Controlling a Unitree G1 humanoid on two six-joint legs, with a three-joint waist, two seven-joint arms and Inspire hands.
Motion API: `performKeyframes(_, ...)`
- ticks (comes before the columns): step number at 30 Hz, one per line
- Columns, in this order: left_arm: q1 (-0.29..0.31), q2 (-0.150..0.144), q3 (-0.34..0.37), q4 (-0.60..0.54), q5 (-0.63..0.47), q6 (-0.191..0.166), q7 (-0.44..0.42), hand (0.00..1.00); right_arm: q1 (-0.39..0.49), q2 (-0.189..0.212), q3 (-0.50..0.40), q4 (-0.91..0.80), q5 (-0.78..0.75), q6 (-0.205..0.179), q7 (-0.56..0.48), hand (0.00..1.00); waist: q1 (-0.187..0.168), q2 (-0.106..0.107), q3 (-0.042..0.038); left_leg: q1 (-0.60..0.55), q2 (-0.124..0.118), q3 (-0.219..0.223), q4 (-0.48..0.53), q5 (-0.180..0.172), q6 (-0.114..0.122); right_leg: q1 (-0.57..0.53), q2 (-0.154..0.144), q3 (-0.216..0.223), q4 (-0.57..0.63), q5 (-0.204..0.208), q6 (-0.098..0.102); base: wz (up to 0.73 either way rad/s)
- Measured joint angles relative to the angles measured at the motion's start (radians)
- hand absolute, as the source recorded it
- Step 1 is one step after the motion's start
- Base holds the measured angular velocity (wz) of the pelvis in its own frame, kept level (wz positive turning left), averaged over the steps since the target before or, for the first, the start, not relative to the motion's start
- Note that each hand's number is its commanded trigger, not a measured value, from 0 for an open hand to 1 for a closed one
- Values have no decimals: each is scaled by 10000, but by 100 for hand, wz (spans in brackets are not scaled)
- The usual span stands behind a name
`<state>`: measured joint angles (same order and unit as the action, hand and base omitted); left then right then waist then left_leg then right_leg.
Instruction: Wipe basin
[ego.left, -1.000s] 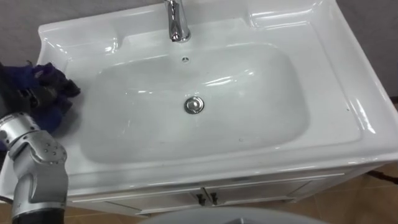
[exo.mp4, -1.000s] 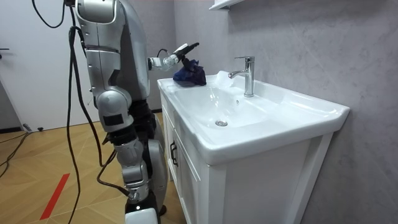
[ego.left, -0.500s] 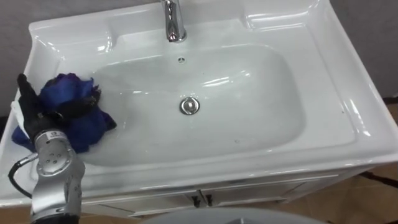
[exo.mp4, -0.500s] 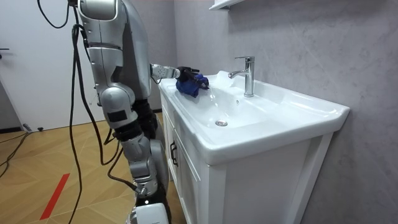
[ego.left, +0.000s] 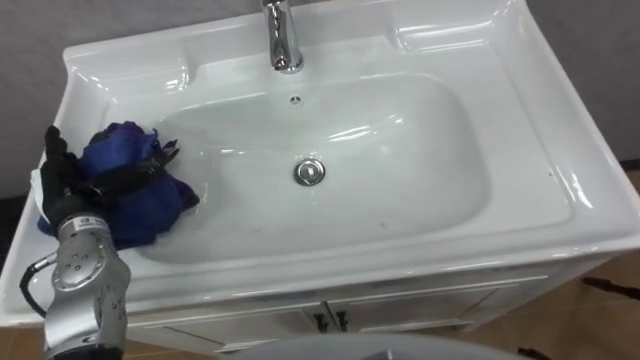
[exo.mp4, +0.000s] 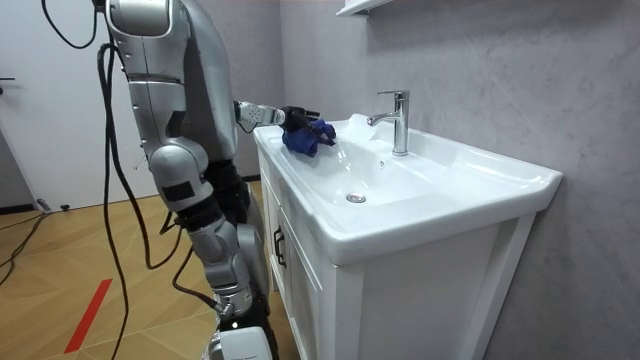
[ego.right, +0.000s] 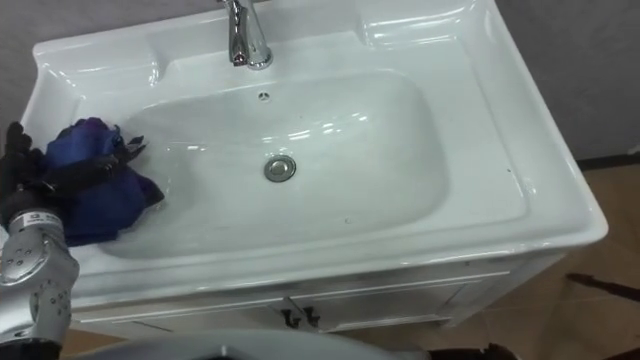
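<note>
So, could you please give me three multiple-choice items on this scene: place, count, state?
1. The cloth lies: A) at the basin's left side B) over the drain C) on the floor
2. How many taps? A) one B) two C) three
3. The left robot hand is: A) open and empty B) closed on the cloth C) gripping the tap
Answers: 1 A: it sits by the left rim. 2 A: one chrome tap at the back. 3 A: it rests open against the cloth.
</note>
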<state>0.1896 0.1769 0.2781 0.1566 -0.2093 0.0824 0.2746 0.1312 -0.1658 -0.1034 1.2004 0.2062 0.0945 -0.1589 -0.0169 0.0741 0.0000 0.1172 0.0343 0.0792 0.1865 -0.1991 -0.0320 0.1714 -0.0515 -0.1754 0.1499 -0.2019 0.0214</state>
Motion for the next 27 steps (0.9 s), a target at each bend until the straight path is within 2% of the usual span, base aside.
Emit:
performKeyframes(5,-85,2,57,-156,2563,51,285,0,118,46,4,5,2,-107,-41,0,15,-8,9,-13,-2,-11,4,0,-1,11,4,-51,-17,0,-1,0)
performKeyframes(7,-327,14,174,-197,4291,57,685,0,86,52,-1,48,-13,-125,-45,0,3,-33,2,-36,-5,-9,-3,0,-1,26,3,-83,-101,4,-6,0)
performKeyframes(8,-379,34,201,-221,4722,57,776,0,89,51,3,46,-53,-130,-45,0,5,-45,-2,-42,-5,-9,-5,0,-1,24,3,-85,-111,5,-8,0)
performKeyframes(10,-451,259,221,-479,6384,102,1026,0,116,50,15,7,-145,-125,-21,0,43,-78,-5,-56,-12,-13,-11,-1,-2,12,5,-52,-146,5,-8,0)
performKeyframes(13,-599,591,219,-711,7905,266,1115,0,125,39,32,7,-152,-102,35,0,36,-106,-5,-93,-23,-18,-16,-1,-2,-10,-4,-66,-165,5,-7,0)
performKeyframes(16,-677,703,217,-797,8753,467,1141,0,135,25,47,7,-137,-104,100,0,34,-73,-25,-144,-26,-15,-51,-1,-2,-83,-4,-61,-160,6,-7,0)
performKeyframes(18,-674,702,212,-811,8902,528,1162,0,168,22,47,21,-117,-107,99,0,22,-58,-31,-173,-25,-18,-53,0,-2,-116,-4,-63,-146,10,-7,0)
performKeyframes(27,-672,700,200,-811,8864,607,1832,0,297,-27,47,173,-138,-111,86,0,-39,48,-12,-22,-20,23,-202,1,0,-84,-4,-29,-121,18,-3,-1)
